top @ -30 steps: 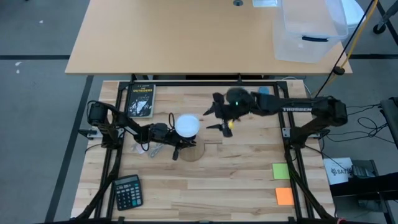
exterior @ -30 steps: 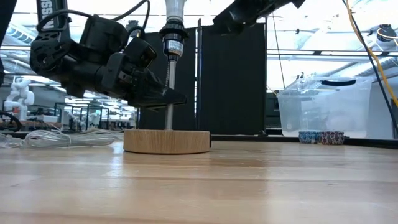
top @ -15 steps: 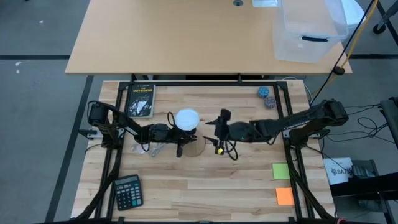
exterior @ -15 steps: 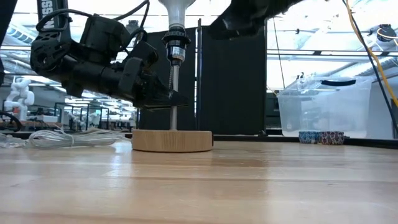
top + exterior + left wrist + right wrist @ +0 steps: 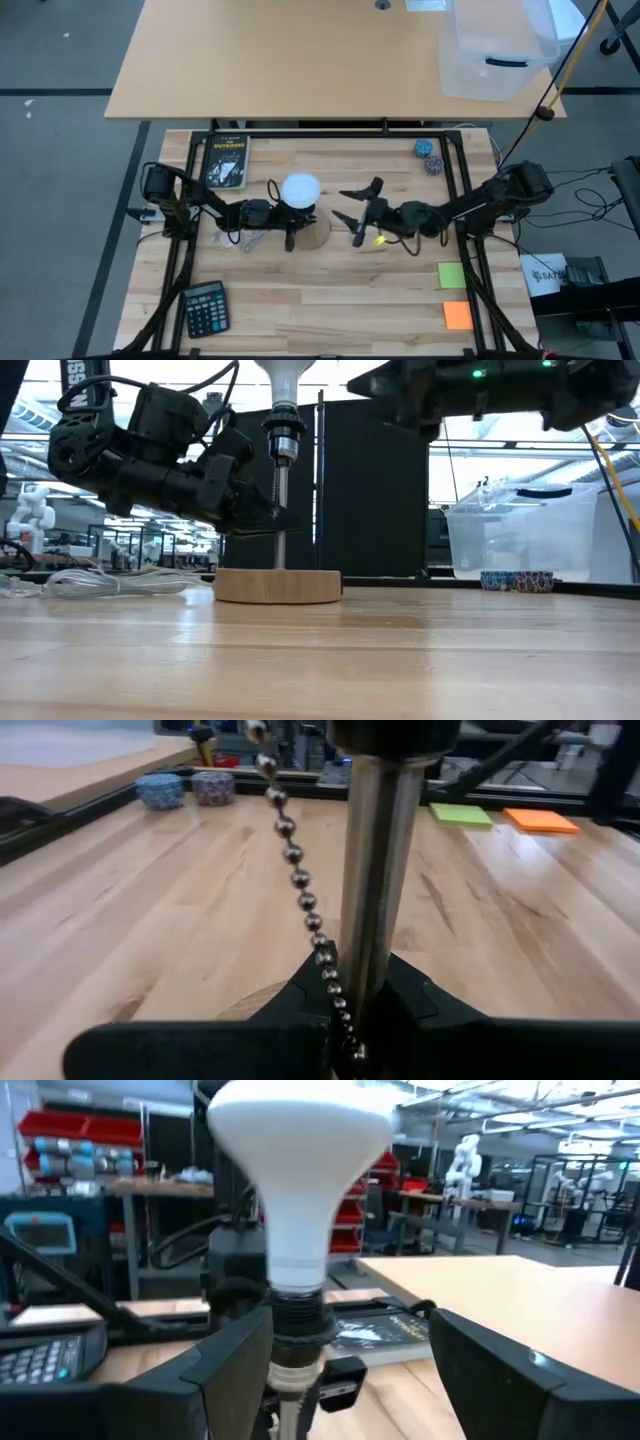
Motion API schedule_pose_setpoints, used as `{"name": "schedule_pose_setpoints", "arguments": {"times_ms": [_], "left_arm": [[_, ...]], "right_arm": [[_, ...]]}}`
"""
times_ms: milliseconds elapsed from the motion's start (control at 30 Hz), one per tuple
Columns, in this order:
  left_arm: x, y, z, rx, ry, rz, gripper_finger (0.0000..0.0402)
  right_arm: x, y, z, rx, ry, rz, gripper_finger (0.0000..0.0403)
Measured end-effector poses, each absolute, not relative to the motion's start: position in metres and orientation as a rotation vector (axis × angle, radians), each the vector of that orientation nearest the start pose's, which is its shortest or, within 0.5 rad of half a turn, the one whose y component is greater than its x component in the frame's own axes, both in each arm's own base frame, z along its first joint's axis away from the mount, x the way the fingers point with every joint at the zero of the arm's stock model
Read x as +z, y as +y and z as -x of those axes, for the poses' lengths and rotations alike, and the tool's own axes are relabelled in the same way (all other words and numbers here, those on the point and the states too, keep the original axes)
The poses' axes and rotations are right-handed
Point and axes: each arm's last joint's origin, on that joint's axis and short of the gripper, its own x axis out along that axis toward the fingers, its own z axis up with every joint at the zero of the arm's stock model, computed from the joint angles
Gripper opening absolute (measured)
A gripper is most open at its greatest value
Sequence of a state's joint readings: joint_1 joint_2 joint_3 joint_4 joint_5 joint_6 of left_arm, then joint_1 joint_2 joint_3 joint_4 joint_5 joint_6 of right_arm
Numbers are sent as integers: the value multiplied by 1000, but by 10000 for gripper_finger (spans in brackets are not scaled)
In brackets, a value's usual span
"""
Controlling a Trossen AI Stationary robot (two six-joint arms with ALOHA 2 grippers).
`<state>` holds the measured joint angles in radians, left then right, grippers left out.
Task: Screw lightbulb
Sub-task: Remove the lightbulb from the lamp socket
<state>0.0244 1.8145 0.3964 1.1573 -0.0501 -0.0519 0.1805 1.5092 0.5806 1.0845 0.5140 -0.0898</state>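
The lightbulb [image 5: 300, 190] is white, and its neck sits in the black socket [image 5: 279, 435] on top of a metal rod. The rod rises from a round wooden base [image 5: 277, 586] that stands on the table. A bead chain [image 5: 300, 890] hangs beside the rod. My left gripper [image 5: 288, 232] is shut on the rod. My right gripper [image 5: 346, 205] is open, level with the bulb and a little to its right. In the right wrist view its fingers [image 5: 235, 1365] stand on either side of the socket [image 5: 298, 1320], apart from it. My left gripper pinches the stand's metal rod [image 5: 378, 935] between its two fingers, a little below the rod's middle [image 5: 278, 525]. The fingers come level from the table's left and lie across the rod. The stand is upright with its wooden base on the table.
A book [image 5: 227, 162] lies at the far left, a calculator [image 5: 205, 307] at the near left. A crumpled clear wrapper [image 5: 250, 241] lies by my left arm. Two small bowls [image 5: 428, 155] are at the far right, green [image 5: 451, 275] and orange [image 5: 457, 315] notes at the near right.
My right gripper has turned so its fingers point level at the bulb. Early in the second, my left gripper shifted the stand slightly; the stand has stayed upright.
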Motion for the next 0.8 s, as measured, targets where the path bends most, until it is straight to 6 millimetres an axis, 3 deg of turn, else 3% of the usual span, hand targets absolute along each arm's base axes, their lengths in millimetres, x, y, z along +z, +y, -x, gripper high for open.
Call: {"name": "schedule_pose_setpoints", "arguments": {"times_ms": [800], "left_arm": [[102, 11, -273, 188, 248, 63, 33]], "right_arm": [[235, 37, -372, -365, -158, 11, 264]]}}
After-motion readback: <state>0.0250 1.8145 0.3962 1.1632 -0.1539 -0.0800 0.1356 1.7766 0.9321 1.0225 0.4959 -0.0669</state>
